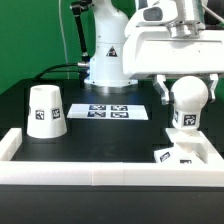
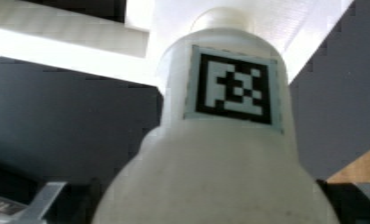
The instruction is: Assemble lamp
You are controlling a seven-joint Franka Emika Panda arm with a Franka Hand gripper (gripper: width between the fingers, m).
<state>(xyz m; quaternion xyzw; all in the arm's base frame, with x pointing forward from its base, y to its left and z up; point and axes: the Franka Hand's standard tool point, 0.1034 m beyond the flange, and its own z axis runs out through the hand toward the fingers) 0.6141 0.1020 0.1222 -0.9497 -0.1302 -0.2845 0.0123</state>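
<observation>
My gripper [image 1: 188, 88] is shut on the ball-shaped bulb [image 1: 188, 100] and holds it upright, with a finger on each side of the ball. The bulb's narrow tagged end hangs just above the flat square base [image 1: 184, 153], which lies at the exterior view's right, near the front. The tapered shade [image 1: 45, 110] stands with its wide end down at the exterior view's left. In the wrist view the bulb [image 2: 226, 130] fills the middle with its tag facing the camera, and the gripper [image 2: 200, 208] has dark fingertips [image 2: 45, 198] at the bulb's sides. There the base shows behind the bulb's narrow end.
The marker board [image 1: 110, 110] lies flat in the middle, in front of the arm's white pedestal [image 1: 105, 60]. A low white wall [image 1: 100, 172] runs along the front and sides of the black table; it also shows in the wrist view [image 2: 57, 48].
</observation>
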